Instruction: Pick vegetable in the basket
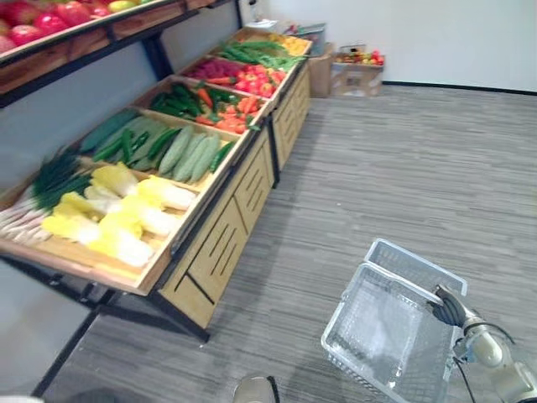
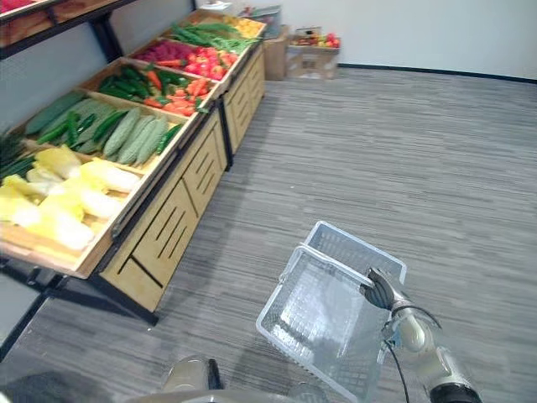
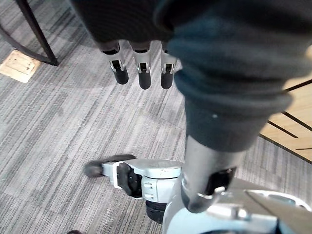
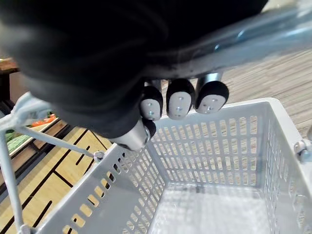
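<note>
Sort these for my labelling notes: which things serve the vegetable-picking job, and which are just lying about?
Job: basket, its handle in the right robot hand; open left robot hand; cucumbers, cabbages.
Lying about: cardboard box; red fruit on the upper shelf.

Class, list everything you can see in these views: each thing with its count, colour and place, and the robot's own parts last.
basket: one, pale grey, empty, robot's right
produce stand: one, light wood, along the left
napa cabbages: several, yellow-white, nearest bin
green onions: bunch, green-white, beside the cabbages
cucumbers: many, green, second bin
carrots: several, orange, third bin
red vegetables: many, fourth bin
apples: several, red, upper shelf
cardboard boxes: two, brown, far wall
left hand: open, above the floor
right hand: curled round the basket's handle
</note>
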Controlling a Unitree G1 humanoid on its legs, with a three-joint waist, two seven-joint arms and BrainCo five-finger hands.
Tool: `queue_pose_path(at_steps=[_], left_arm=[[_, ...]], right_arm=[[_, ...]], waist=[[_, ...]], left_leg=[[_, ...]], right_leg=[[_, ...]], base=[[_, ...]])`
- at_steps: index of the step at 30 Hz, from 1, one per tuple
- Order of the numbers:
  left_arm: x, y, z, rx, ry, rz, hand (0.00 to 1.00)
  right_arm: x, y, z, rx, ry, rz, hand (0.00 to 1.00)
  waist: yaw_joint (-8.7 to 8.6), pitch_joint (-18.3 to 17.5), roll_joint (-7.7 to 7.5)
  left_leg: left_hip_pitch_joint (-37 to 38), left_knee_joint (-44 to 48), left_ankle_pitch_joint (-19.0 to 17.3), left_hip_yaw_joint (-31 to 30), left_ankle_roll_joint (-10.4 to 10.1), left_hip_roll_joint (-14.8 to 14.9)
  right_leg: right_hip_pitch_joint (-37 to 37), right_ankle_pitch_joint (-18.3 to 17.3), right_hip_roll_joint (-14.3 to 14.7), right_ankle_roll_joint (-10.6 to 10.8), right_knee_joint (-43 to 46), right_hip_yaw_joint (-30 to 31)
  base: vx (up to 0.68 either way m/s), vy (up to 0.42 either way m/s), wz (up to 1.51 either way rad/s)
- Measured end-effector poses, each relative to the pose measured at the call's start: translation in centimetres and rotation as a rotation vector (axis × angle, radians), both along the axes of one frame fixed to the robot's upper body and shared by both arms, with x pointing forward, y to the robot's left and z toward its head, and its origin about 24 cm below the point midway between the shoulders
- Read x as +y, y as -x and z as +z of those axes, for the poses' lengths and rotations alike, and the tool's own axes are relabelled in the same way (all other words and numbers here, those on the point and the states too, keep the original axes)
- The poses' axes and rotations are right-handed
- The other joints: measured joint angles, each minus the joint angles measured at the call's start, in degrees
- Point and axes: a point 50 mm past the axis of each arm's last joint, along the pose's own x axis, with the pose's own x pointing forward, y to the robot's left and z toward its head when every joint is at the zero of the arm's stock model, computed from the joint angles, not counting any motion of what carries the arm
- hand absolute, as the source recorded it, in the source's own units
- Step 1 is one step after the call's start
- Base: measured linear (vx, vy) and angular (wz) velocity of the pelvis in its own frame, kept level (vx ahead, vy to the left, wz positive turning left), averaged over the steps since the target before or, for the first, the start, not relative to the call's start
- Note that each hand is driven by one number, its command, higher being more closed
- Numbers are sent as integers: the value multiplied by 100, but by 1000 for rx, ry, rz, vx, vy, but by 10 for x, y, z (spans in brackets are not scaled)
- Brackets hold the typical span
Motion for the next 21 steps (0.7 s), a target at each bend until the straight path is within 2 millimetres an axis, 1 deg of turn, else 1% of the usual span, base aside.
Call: queue_pose_path(at_steps=[1, 2, 3, 4, 5, 6, 7, 8, 9, 10, 11, 12, 13, 14, 15, 16, 17, 18, 19, 20, 21], left_arm=[[0, 1, 0, 11, 3, 1, 0], [-2, 4, -1, 23, 7, 4, 0], [-4, 9, -1, 33, 12, 8, 0], [-2, 12, -1, 48, 7, 8, 0], [-2, 14, -1, 48, 5, 6, 0], [-3, 14, -1, 51, 7, 3, 0], [-4, 15, -1, 58, 6, -11, 0], [-4, 15, -2, 62, 6, -17, 0], [-5, 15, -2, 65, 7, -17, 0], [-5, 15, -2, 67, 8, -17, 0], [-5, 14, -2, 67, 6, -15, 0], [-6, 12, -2, 64, 6, -16, 0], [-7, 10, -2, 59, 8, -17, 0], [-2, 4, -1, 50, -6, -36, 0], [3, 1, 0, 47, -20, -55, 0], [5, -1, 0, 44, -26, -69, 0], [12, -9, 3, 28, -48, -92, 0], [15, -16, 5, 6, -65, -98, 0], [17, -19, 5, 1, -73, -99, 0], [19, -23, 6, -10, -74, -77, 0], [17, -26, 6, -19, -67, -70, 0]], right_arm=[[-1, 1, 0, 2, 2, -2, 100], [-2, 1, 1, 0, 10, -2, 100], [-4, 1, 2, 1, 16, -1, 100], [1, 2, -5, 10, -6, -6, 100], [5, 0, -4, 3, -14, 13, 100], [5, -2, -3, -7, -16, 19, 100], [7, -6, 0, -24, -18, 29, 100], [10, -12, 3, -40, -18, 45, 100], [12, -16, 5, -47, -18, 55, 100], [15, -19, 6, -57, -20, 69, 100], [16, -17, 3, -50, -26, 64, 100], [16, -15, 1, -42, -29, 57, 100], [15, -14, -2, -33, -31, 48, 100], [22, -8, -13, -3, -62, 23, 100], [26, -9, -16, -11, -65, 3, 100], [26, -8, -16, -13, -65, -1, 100], [26, -3, -22, 8, -73, -14, 100], [28, 4, -29, 25, -86, -43, 100], [28, 6, -31, 24, -91, -60, 100], [26, 10, -32, 25, -92, -82, 100], [21, 13, -32, 18, -93, -114, 100]], waist=[[4, 4, 70], [45, 32, 224], [75, 19, 363], [180, 40, 369], [242, 55, 316], [253, 58, 315], [304, 58, 313], [336, 62, 307], [338, 72, 286], [329, 96, 221], [326, 22, 146], [276, -10, 128], [278, -18, 140], [190, -19, -13], [136, -22, -157], [105, -16, -218], [-10, -31, -251], [-15, -6, -287], [-36, -17, -313], [-90, -22, -323], [-172, -16, -312]], left_leg=[[24, -800, 218, 126, -89, -150], [160, -1687, 574, 123, -265, -251], [249, -2057, 791, 128, -247, -217], [446, -2176, 807, 247, 91, -352], [465, -2096, 628, 279, 93, -466], [398, -1962, 537, 285, 137, -491], [306, -1691, 333, 381, 224, -510], [271, -1460, 128, 478, 276, -520], [269, -1362, 12, 536, 299, -531], [274, -1199, -225, 597, 310, -596], [340, -1192, -428, 694, 414, -738], [425, -1249, -499, 699, 499, -846], [475, -1265, -530, 682, 543, -863], [642, -1355, -599, 594, 609, -1017], [824, -1484, -613, 500, 630, -1151], [965, -1610, -605, 369, 645, -1231], [1208, -1767, -589, 57, 734, -1280], [1407, -1873, -585, -238, 778, -1275], [1507, -1928, -592, -378, 786, -1265], [1696, -1999, -556, -614, 728, -1237], [1854, -2014, -554, -879, 717, -1224]], right_leg=[[47, -101, -42, 96, 39, -116], [124, -237, -9, 232, 112, -187], [151, -291, 69, 299, 143, -189], [313, -332, -4, 330, 70, -130], [411, -300, -19, 381, -132, -13], [457, -269, -30, 432, -236, 13], [538, -211, -78, 529, -380, 19], [608, -189, -128, 569, -463, 66], [634, -190, -173, 569, -469, 106], [683, -232, -288, 573, -415, 164], [682, -369, -490, 626, -262, 156], [542, -423, -667, 691, 252, 158], [241, -438, -822, 718, 942, 237], [-563, -52, -1260, 796, 2809, 611], [-990, 469, -1487, 659, 3659, 811], [-1219, 956, -1594, 511, 4145, 914], [-1556, 1119, -1606, 318, 4971, 1013], [-1865, 853, -1468, -78, 5493, 1021], [-2017, 740, -1370, -192, 5614, 1003], [-2283, 602, -1232, -220, 5622, 903], [-2483, 493, -1161, -202, 5399, 816]], base=[[302, 218, 66], [239, 203, 52], [238, 202, 21], [237, 165, 7], [244, 144, 10], [240, 113, 8], [238, 116, -5], [235, 117, -16], [226, 120, -26], [273, 146, -18], [290, 140, -7], [266, 120, 6], [271, 127, 24], [273, 129, 33], [295, 118, 45], [303, 67, 71], [473, 46, 99], [472, 16, 110], [392, -32, 110], [414, -83, 119], [417, -93, 122]])
